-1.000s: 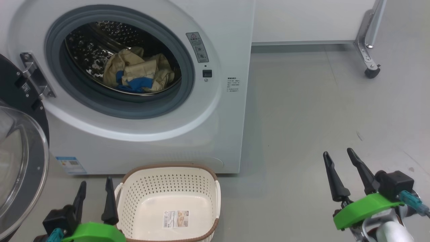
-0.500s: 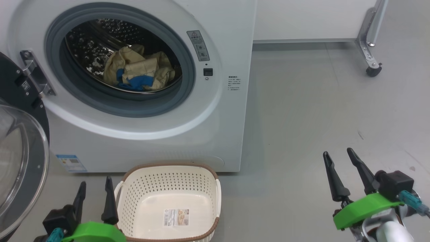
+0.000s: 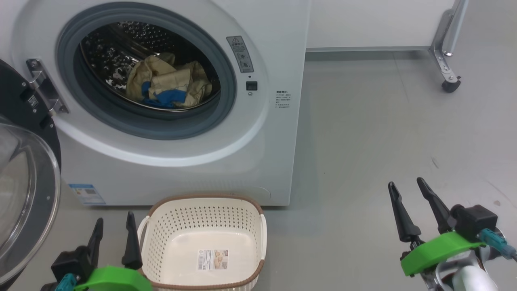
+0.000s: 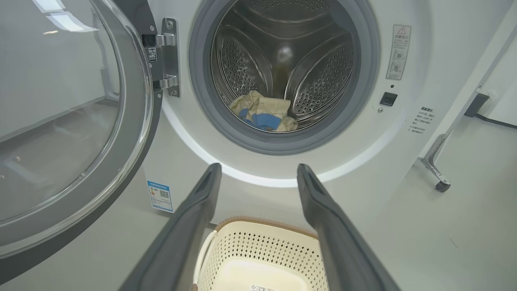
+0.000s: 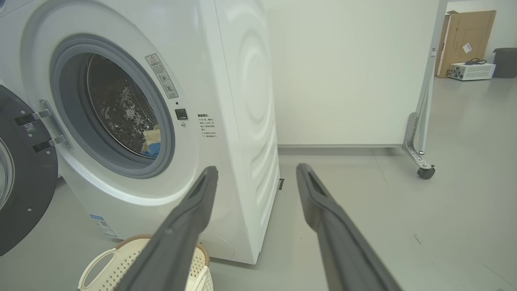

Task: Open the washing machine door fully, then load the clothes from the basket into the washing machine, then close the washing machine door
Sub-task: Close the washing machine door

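The white washing machine [image 3: 258, 137] stands with its door [image 3: 24, 190] swung wide open to the left on its hinge. Pale yellow clothes [image 3: 173, 83] with a blue piece lie inside the steel drum, also seen in the left wrist view as clothes [image 4: 262, 117]. On the floor in front sits the cream basket [image 3: 157, 234], with nothing but its label inside. My left gripper [image 3: 114, 223] is open just left of the basket. My right gripper [image 3: 407, 186] is open over bare floor at the lower right, well clear of the machine. Both hold nothing.
A white panel on a metal leg with a caster [image 3: 448, 85] stands at the back right. Grey floor [image 3: 383, 133] stretches to the right of the machine. In the right wrist view a cardboard box [image 5: 464, 36] and a grey bin lie far behind.
The head camera has shifted slightly, so the machine and basket sit a little differently in view. Both grippers have moved slightly; both stay open.
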`<state>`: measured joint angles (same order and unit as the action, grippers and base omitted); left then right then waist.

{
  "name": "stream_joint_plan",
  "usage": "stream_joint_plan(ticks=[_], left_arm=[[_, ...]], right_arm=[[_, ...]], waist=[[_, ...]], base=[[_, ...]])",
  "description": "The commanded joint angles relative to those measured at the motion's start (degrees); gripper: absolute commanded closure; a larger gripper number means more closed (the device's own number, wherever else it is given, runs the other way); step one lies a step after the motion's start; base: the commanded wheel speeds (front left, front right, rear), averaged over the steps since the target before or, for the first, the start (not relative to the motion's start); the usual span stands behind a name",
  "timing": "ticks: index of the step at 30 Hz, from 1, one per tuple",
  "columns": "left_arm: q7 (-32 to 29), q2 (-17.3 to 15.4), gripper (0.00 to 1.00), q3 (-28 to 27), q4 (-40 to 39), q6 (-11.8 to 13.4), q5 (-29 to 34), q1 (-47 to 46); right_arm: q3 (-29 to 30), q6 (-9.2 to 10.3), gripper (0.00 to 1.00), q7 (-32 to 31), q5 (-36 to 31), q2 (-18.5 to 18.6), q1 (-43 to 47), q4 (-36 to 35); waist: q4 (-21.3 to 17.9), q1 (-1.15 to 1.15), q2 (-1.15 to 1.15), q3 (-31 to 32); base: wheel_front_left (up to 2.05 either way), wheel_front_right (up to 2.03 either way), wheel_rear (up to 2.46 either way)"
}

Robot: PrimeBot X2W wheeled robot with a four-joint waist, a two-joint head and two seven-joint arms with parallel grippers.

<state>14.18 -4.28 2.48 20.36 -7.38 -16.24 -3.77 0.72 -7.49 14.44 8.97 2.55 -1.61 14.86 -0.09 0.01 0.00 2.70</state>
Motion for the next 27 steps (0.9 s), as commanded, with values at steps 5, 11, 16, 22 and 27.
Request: stream_joint_plan(ticks=[5,11,16,22,27], left_arm=[[0.82,-0.62,0.00,-1.84,-1.86,-0.10,-0.51,-3.11],[0.82,-0.62,0.00,-1.79,-1.85,-0.10,-0.46,-3.13],[0.82,-1.00,0.00,-1.06,-3.21,-0.11,-0.44,-3.28],[0.82,-1.09,0.00,-1.10,-4.09,-0.11,0.21,-2.78],[0.82,-1.10,0.00,-1.16,-3.88,-0.11,0.45,-2.62]], right_arm=[[-1.16,0.00,0.00,0.56,-0.44,0.32,-3.19,-1.80],[-1.19,0.00,0.00,0.56,-0.38,0.32,-3.10,-1.77],[-1.32,0.00,0.00,0.56,-0.42,0.32,-3.12,-1.74],[-1.59,0.00,0.00,0.56,-0.35,0.32,-3.11,-1.40],[-1.88,0.00,0.00,0.56,-0.25,0.32,-3.24,-1.22]], waist=[[0.14,-0.01,0.00,-0.12],[0.23,-0.01,0.00,-0.15],[0.24,-0.01,0.00,-0.27],[0.39,-0.01,0.00,-0.37],[0.38,-0.01,0.00,-0.33]], base=[[-1.80,1.70,0.10],[-2.17,2.09,0.08],[-2.16,2.06,0.10],[-1.55,1.53,0.02],[-0.79,0.79,0.00]])
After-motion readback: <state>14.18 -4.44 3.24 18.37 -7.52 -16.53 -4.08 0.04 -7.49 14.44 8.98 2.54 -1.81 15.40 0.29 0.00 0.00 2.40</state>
